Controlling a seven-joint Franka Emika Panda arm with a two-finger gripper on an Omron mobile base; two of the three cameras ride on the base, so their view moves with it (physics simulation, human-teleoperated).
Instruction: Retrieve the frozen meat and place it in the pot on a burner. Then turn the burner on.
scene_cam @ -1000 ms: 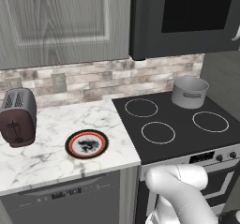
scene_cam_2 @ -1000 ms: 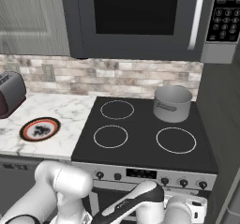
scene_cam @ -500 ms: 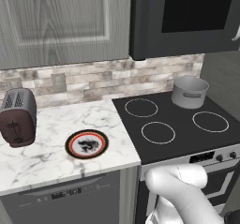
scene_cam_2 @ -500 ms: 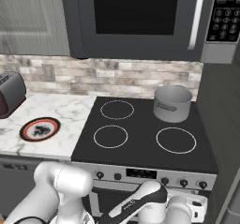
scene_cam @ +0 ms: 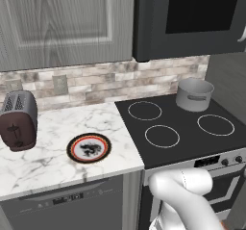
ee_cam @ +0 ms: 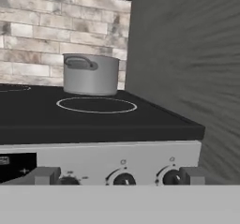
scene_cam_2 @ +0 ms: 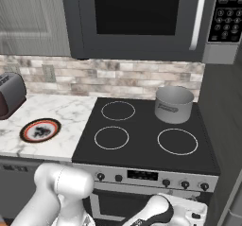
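Note:
The grey metal pot point(scene_cam_2: 174, 104) stands on the back right burner of the black stove point(scene_cam_2: 142, 140), with its small handle facing front. From the left base view the pot point(scene_cam: 194, 94) sits at the far right. The frozen meat is out of view. My gripper point(ee_cam: 119, 176) hangs low in front of the stove's control panel, level with the knobs point(ee_cam: 171, 176). Its fingertips point(ee_cam: 47, 175) stand wide apart and nothing is between them. Beyond the front right burner ring point(ee_cam: 96, 105) the pot point(ee_cam: 90, 74) is seen from the side.
A round black-and-red rimmed plate point(scene_cam: 89, 147) lies on the marble counter point(scene_cam: 48, 157) left of the stove. A brown-and-silver toaster point(scene_cam: 18, 120) stands at the far left. A tall dark grey panel point(ee_cam: 187, 54) closes the stove's right side. A microwave point(scene_cam_2: 137, 17) hangs above.
In the right base view the hand has slid a little lower and to the right in front of the oven. Pot, plate and toaster have not moved.

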